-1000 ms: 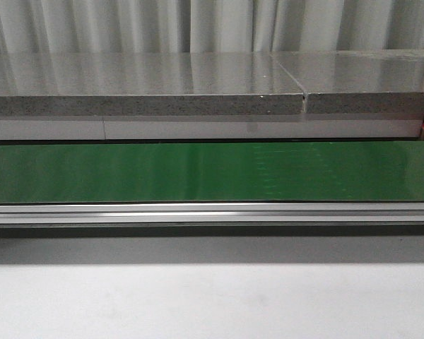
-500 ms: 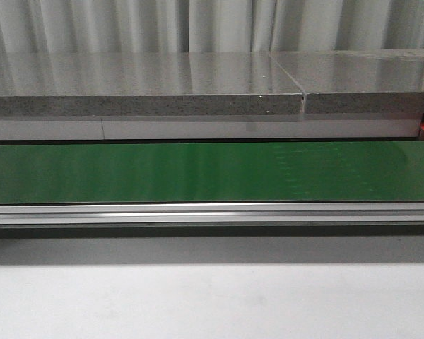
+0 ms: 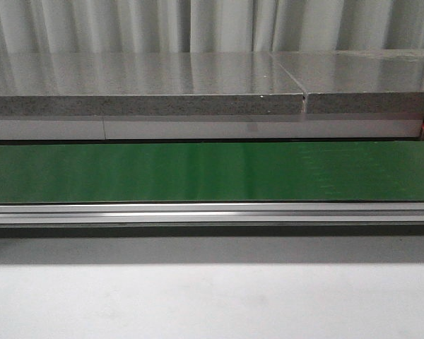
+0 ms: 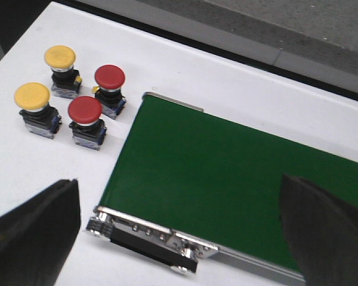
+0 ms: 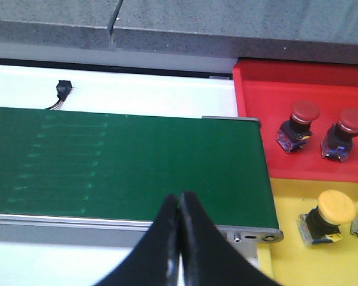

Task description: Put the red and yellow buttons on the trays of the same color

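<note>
Hovering wide open and empty above the green belt's (image 4: 227, 185) left end, the left gripper (image 4: 179, 235) must reach for the four unsorted buttons (image 4: 71, 98), while the right gripper (image 5: 179, 238), closed and empty, waits near the red tray (image 5: 268, 89) and yellow tray (image 5: 286, 262).

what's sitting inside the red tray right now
Two red buttons, one beside the other, stand in the red tray. The picture's edge cuts the tray off, so anything further along is unseen.
</note>
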Robot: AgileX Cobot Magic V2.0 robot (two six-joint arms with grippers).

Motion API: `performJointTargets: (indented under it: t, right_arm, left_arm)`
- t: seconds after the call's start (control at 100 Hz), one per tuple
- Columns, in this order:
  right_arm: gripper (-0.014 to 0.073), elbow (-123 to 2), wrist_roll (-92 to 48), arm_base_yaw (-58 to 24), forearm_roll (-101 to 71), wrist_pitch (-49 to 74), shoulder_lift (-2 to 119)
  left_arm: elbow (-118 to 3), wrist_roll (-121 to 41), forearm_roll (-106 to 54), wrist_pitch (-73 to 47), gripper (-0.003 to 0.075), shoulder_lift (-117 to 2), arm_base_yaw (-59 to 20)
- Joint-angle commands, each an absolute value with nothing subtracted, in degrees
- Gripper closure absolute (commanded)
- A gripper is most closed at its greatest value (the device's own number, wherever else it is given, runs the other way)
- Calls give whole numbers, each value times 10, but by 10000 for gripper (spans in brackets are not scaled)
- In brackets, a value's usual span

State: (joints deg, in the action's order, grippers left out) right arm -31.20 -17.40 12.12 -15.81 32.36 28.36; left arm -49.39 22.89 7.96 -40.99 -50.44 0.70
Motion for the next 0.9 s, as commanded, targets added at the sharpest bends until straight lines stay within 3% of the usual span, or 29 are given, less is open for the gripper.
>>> performJointTargets:
  t: [0.0,0.35,0.89]
  right_arm:
    - [661,-327,-181,121,-163,289,284]
    - [661,-327,-181,121,-163,289,284]
    - [661,-327,-181,121,-163,289,284]
  left_arm:
    - [-545,238,85,-381,59,-560,33]
    - [-588,236,48,-363,59,-757,142]
    - [-589,235,33,-265,59,-902,190]
